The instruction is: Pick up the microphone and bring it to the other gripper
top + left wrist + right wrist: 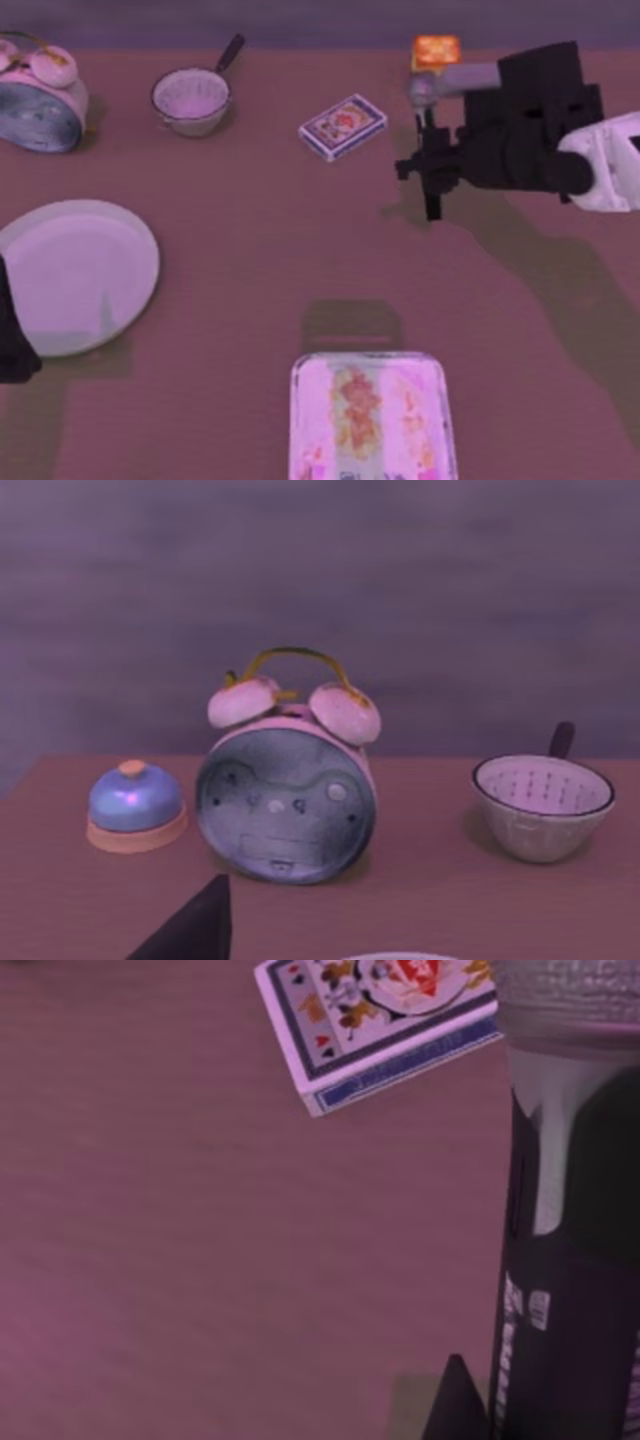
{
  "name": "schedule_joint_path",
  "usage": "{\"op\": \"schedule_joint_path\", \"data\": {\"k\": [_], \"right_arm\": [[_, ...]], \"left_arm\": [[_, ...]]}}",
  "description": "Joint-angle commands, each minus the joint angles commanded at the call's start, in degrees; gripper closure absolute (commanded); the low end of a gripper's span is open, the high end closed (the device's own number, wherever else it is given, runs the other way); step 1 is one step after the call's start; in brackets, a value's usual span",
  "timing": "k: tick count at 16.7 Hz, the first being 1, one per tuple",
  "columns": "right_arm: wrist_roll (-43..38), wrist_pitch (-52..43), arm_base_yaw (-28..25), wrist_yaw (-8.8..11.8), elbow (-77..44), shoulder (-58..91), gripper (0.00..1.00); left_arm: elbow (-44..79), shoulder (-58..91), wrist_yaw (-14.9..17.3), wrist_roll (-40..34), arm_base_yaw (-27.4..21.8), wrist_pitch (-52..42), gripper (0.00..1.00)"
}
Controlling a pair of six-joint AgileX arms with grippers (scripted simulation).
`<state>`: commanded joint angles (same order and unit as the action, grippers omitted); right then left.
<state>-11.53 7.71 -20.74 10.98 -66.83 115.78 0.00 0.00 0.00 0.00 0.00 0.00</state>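
Across the table [250, 250], a wide gap to close. At far right, right arm [540, 120], bulky and dark, reaching in from the right edge, with right gripper [430, 168] at its tip, turned toward the left side. At the left edge, near side, beside the plate [75, 275], left gripper [12, 345], parked and only partly in frame; released or clenched, cannot tell.

Hard against the right arm, toward the far side, mic [426, 89]: head about level with the right gripper and short of the card box [343, 126], handle running toward the near side, across the gripper's tip. So long axis far to near in the top view, head toward the far side. In the right wrist view, looming close by the camera, head farthest off, card box beyond it. Clasped in the right gripper, and clear of the table.

Judged: far nearer the right arm, well apart from the left. Handover calls for a carry leftward, mic side-on, with part of the mic left free for the left gripper.
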Motion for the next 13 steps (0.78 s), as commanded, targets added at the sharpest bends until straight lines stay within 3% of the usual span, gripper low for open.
{"op": "schedule_joint_path", "data": {"k": [5, 8, 10, 13], "right_arm": [[5.88, 26.03, 0.27, 7.43, 7.97, -6.31, 1.0], [8.77, 36.33, 0.41, 10.77, 11.1, -10.11, 1.0], [10.06, 40.21, 0.51, 12.18, 12.34, -12.06, 1.0], [10.56, 41.57, 0.54, 12.68, 12.76, -12.84, 1.0]], "left_arm": [[0.0, 0.0, 0.0, 0.0, 0.0, 0.0, 0.0], [0.0, 0.0, 0.0, 0.0, 0.0, 0.0, 0.0], [0.0, 0.0, 0.0, 0.0, 0.0, 0.0, 0.0], [0.0, 0.0, 0.0, 0.0, 0.0, 0.0, 0.0]]}}
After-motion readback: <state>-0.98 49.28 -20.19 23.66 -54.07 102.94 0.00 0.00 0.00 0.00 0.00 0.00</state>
